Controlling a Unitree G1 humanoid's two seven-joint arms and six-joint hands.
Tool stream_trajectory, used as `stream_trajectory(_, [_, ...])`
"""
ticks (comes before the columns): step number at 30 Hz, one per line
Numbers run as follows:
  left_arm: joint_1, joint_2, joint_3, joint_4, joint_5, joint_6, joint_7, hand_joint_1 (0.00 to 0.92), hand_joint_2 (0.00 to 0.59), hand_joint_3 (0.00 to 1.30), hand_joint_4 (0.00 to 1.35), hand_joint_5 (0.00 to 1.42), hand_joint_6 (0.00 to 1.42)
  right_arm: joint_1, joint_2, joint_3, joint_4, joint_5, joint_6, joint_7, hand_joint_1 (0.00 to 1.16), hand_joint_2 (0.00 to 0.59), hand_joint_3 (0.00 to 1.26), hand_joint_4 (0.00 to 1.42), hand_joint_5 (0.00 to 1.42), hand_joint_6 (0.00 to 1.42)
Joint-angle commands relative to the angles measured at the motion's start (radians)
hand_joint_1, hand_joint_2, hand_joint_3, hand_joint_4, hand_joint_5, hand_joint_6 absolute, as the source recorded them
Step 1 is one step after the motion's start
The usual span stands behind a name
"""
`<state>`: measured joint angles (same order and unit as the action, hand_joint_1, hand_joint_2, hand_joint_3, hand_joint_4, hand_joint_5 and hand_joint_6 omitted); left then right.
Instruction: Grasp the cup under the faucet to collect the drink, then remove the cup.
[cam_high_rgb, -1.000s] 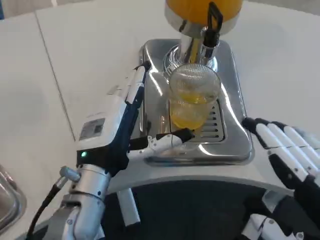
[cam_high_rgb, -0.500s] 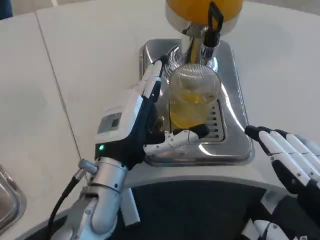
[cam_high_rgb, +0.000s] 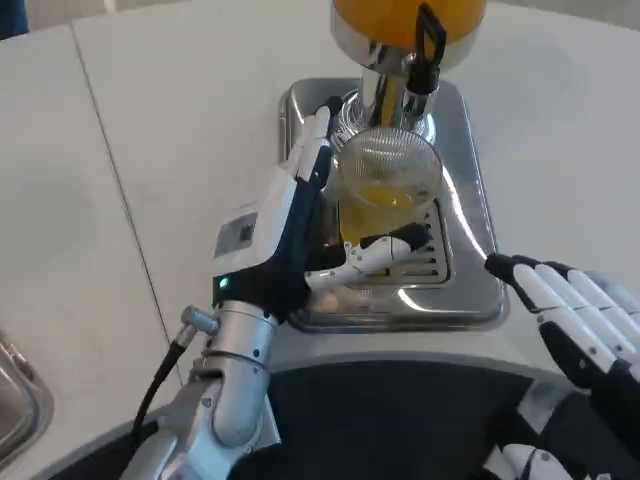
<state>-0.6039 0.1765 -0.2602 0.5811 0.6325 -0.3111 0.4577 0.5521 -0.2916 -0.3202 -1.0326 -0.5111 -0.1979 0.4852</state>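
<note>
- Left hand (cam_high_rgb: 300, 225): we record it edge-on beside the cup, fingers reaching up along the cup's left flank and the thumb crossing low in front of its near wall. The fingers are apart and cradle the cup; whether they press the wall we cannot tell, and nothing is lifted.
- Cup (cam_high_rgb: 387, 195): clear, ribbed, upright, standing on the drip tray directly below the faucet, partly filled with orange drink. It lies immediately to the right of our left palm, between fingers and thumb. Its long axis is vertical, so we judge the coming closure to be a sideways wrap round the wall.
- Faucet (cam_high_rgb: 418, 62): chrome spout with a black lever, just above the cup's rim.
- Dispenser tank (cam_high_rgb: 380, 15): orange drink inside, top cropped by the frame.
- Drip tray (cam_high_rgb: 468, 190): polished steel with a slotted grille, on the white table (cam_high_rgb: 160, 130).
- Right hand (cam_high_rgb: 565, 315): fingers extended and apart, holding nothing, at the tray's near right corner and well apart from the cup. The left hand is clearly the nearer.
- Writing: a grey label on the back of the left hand, too small to read; a green light glows near its wrist. No brand is legible.
</note>
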Motion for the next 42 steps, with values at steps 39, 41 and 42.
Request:
stream_trajectory(39, [-0.075, -0.220, -0.077, 0.098, 0.010, 0.127, 0.252, 0.538, 0.056, 1.10, 1.22, 1.42, 1.42, -0.030, -0.004, -0.072, -0.015, 0.040, 0.152, 0.045, 0.19, 0.475, 0.00, 0.00, 0.00, 0.00])
stream_trajectory(41, [-0.079, -0.221, -0.070, 0.094, -0.005, 0.128, 0.248, 0.559, 0.046, 1.12, 1.22, 1.42, 1.42, -0.040, -0.009, -0.059, -0.015, 0.030, 0.170, 0.049, 0.19, 0.474, 0.00, 0.00, 0.00, 0.00])
stream_trajectory(42, [-0.080, -0.220, -0.069, 0.092, -0.010, 0.129, 0.247, 0.570, 0.043, 1.14, 1.23, 1.42, 1.42, -0.046, -0.011, -0.051, -0.015, 0.026, 0.180, 0.052, 0.18, 0.474, 0.00, 0.00, 0.00, 0.00])
